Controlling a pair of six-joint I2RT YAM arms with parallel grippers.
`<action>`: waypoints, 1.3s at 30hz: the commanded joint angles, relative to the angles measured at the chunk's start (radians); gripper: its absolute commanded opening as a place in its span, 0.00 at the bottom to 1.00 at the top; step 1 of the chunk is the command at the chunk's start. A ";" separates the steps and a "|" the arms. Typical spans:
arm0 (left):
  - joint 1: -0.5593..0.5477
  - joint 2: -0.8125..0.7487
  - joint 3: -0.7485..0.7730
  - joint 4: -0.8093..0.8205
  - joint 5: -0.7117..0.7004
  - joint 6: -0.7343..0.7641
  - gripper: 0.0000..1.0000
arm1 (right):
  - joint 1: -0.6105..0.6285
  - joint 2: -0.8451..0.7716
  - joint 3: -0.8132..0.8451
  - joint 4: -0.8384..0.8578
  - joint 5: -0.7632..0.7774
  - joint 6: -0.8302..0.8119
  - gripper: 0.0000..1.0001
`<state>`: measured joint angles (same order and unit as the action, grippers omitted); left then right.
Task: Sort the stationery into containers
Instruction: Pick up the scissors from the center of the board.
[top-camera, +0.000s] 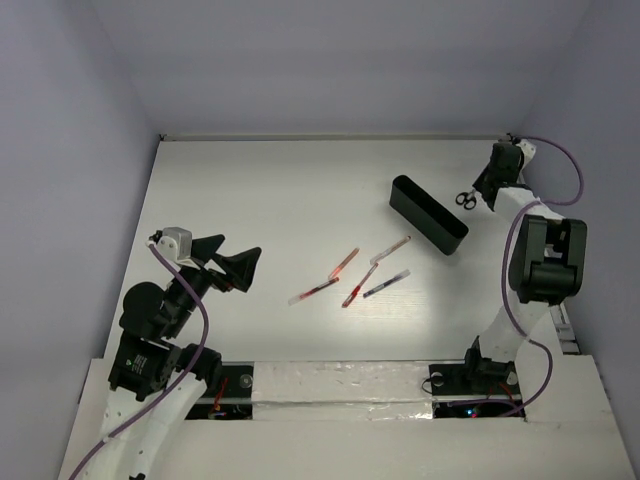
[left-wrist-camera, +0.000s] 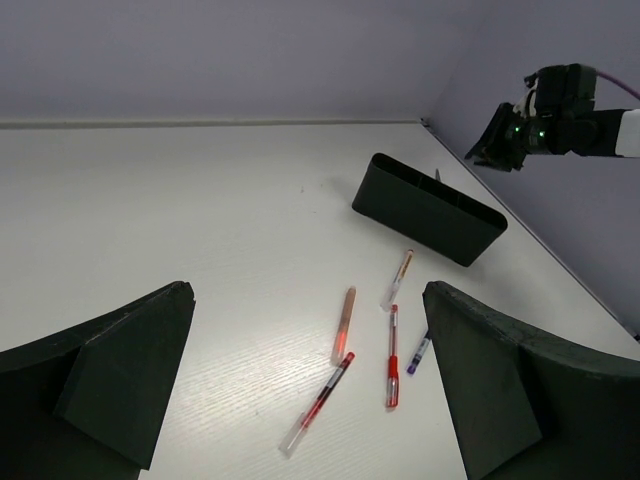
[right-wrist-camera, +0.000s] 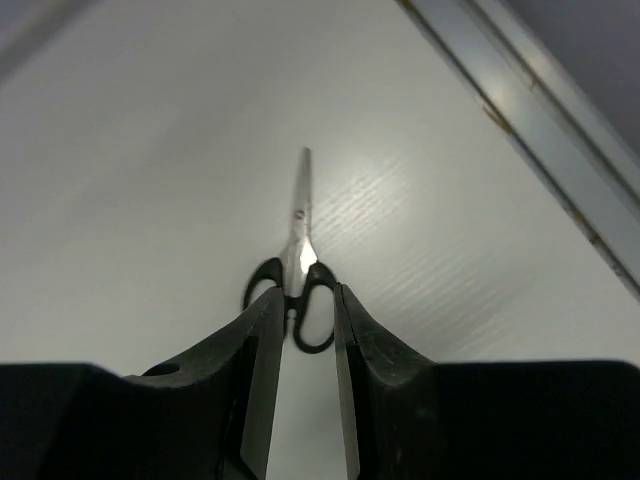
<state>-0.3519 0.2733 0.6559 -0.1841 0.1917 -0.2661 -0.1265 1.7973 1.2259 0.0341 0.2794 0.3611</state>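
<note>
Black-handled scissors (top-camera: 466, 199) lie flat on the table just right of the long black tray (top-camera: 428, 215). My right gripper (top-camera: 487, 188) hovers right at them. In the right wrist view its fingers stand a narrow gap apart (right-wrist-camera: 308, 295), over the handle loops of the scissors (right-wrist-camera: 298, 270). Several red pens (top-camera: 344, 262) (top-camera: 313, 292) (top-camera: 359, 286) and one dark blue-purple pen (top-camera: 386, 284) lie mid-table. My left gripper (top-camera: 240, 248) is wide open and empty, left of the pens (left-wrist-camera: 392, 355). The tray (left-wrist-camera: 425, 210) looks empty. No eraser shows.
A pale pen with an orange end (top-camera: 390, 250) lies nearest the tray. The purple pen (left-wrist-camera: 419, 352) lies well away from my left gripper. The back wall rail runs close behind the scissors (right-wrist-camera: 530, 110). The right arm (left-wrist-camera: 545, 125) reaches over the table's far right corner.
</note>
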 joint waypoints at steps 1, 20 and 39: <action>-0.004 0.014 0.019 0.044 0.015 0.002 0.99 | -0.022 0.092 0.110 -0.160 -0.135 0.042 0.33; -0.032 -0.031 0.021 0.037 -0.005 0.004 0.99 | -0.091 0.243 0.225 -0.324 -0.194 0.059 0.33; -0.041 -0.055 0.022 0.035 -0.011 0.004 0.99 | -0.091 0.247 0.201 -0.364 -0.155 0.038 0.20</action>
<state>-0.3866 0.2306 0.6559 -0.1848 0.1825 -0.2661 -0.2150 2.0537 1.4368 -0.2783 0.1062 0.4114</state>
